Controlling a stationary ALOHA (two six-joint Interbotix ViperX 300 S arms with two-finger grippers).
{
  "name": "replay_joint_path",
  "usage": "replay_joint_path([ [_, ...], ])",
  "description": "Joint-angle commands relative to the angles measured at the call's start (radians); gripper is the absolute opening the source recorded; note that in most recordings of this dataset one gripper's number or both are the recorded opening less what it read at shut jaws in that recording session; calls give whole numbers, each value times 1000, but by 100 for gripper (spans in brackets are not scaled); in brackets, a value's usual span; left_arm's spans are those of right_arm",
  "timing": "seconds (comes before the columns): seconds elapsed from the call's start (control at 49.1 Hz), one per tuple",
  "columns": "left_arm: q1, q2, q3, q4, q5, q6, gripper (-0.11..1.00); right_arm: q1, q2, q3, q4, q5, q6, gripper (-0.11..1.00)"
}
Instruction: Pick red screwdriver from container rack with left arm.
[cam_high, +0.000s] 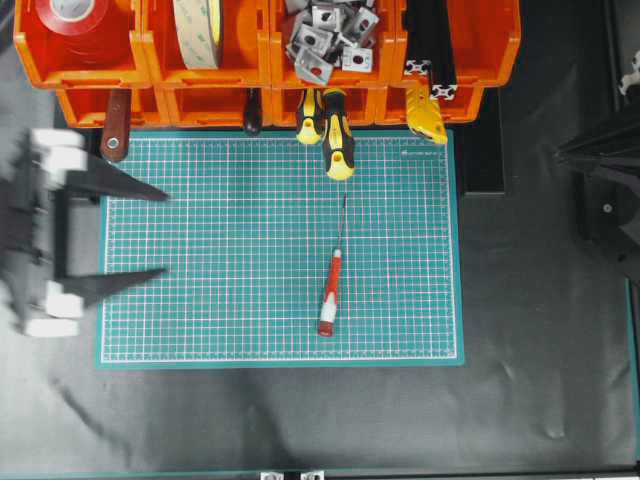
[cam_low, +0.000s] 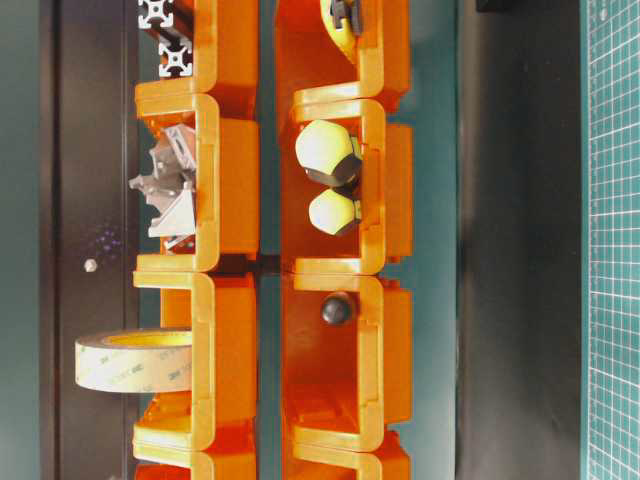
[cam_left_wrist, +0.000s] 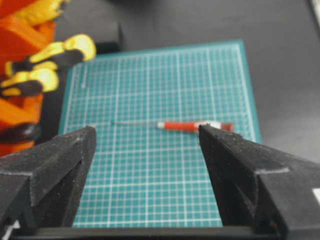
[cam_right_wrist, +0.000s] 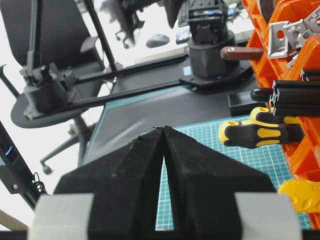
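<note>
The red screwdriver lies flat on the green cutting mat, its thin shaft pointing toward the container rack, well clear of the bins. My left gripper hovers at the mat's left edge, open wide, with nothing between its fingers. In the left wrist view the red screwdriver lies crosswise ahead of the left gripper, beyond the fingertips. The right fingertip overlaps its handle end in the picture. My right gripper is shut and empty at the right side, and the right arm stays off the mat.
Two yellow-and-black screwdrivers stick out of the rack's lower bins over the mat's far edge. A brown-red handle hangs at the left. Upper bins hold red tape, a tape roll, metal brackets and black extrusion.
</note>
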Motion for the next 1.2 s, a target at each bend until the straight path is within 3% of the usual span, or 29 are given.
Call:
replay_joint_path([
  [0.0, 0, -109, 29, 2, -9, -14, 79, 2, 6, -32, -2, 2, -2, 1],
  [0.285, 0, -337, 115, 2, -12, -15, 79, 2, 8, -32, -2, 2, -2, 1],
  [0.773, 34, -411, 155, 2, -11, -12, 79, -3, 6, -6, -2, 6, 3, 1],
  [1.18, 34, -476, 201, 2, -12, -15, 79, -6, 8, -3, -25, -84, -21, 1],
])
